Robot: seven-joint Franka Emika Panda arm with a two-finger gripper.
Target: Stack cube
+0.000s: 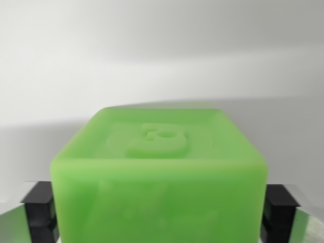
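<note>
Fingers point(40, 210) of the gripper point(158, 223) are seen as black pads pressed against both sides of the green cube point(158, 172), which is held clamped between them, filling the lower wrist view. Only a pale blurred surface point(162, 61) is seen beyond; no second cube is visible, so misalignment at release could be caused by the hidden target, and the stack could be toppled

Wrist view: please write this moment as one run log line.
phase: holding | object: green cube | gripper: shut on it | second cube: not visible
</note>
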